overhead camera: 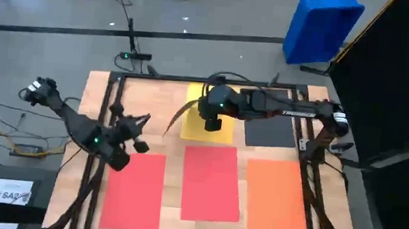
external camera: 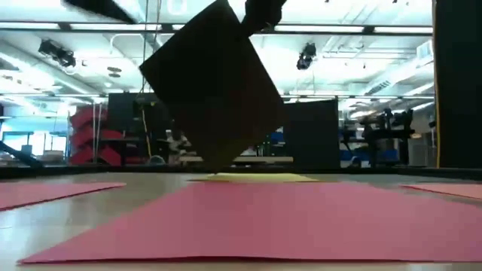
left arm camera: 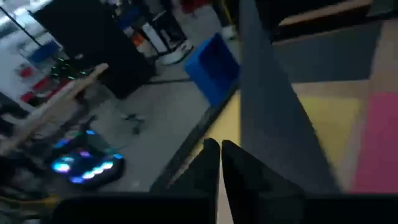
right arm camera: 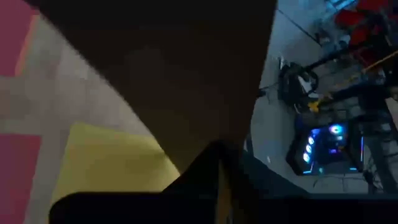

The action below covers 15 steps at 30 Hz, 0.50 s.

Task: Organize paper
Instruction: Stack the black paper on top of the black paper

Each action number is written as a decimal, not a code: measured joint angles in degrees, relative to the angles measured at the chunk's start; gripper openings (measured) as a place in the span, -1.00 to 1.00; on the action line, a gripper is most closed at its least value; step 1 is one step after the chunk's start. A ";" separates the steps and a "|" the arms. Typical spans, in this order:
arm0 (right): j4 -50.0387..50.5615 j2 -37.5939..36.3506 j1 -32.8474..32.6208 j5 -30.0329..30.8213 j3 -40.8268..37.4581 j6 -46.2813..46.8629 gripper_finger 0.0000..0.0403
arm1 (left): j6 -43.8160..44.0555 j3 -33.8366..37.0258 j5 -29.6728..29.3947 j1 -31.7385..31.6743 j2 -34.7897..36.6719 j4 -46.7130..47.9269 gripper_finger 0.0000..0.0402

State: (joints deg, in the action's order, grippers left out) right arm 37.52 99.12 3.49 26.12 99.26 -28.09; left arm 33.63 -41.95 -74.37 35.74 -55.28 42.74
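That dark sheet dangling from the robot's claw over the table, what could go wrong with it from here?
The dark sheet hangs tilted from the right claw, pinched only at one corner, so it might slip out or crease. It hangs above the yellow sheet, so lowering it could nudge that sheet askew. The left claw sits close by, shut, so the arms could bump.

Papers in plain solid colours — two red point(overhead camera: 133, 190) point(overhead camera: 212, 183), one orange point(overhead camera: 277, 197), one yellow point(overhead camera: 194, 124), one dark grey point(overhead camera: 270, 131). At two o'clock, a blue bin point(overhead camera: 320, 27) — the table point(overhead camera: 162, 106) is pale wood.
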 joint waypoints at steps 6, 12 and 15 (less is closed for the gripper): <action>-0.04 -1.08 0.13 0.09 0.00 0.22 -1.00 | -5.00 19.42 0.86 -0.50 1.02 -32.90 -0.70; 0.11 -1.55 0.37 0.22 -0.02 0.63 -1.00 | -15.16 30.83 8.43 -4.82 0.43 -62.07 -0.20; 0.00 -1.52 0.41 0.30 0.00 0.68 -1.00 | -19.80 33.97 11.85 -8.88 -0.24 -74.30 0.03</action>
State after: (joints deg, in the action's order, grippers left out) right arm 37.53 97.60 3.90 26.41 99.26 -27.41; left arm 13.83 -7.99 -62.52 26.86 -55.53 -31.55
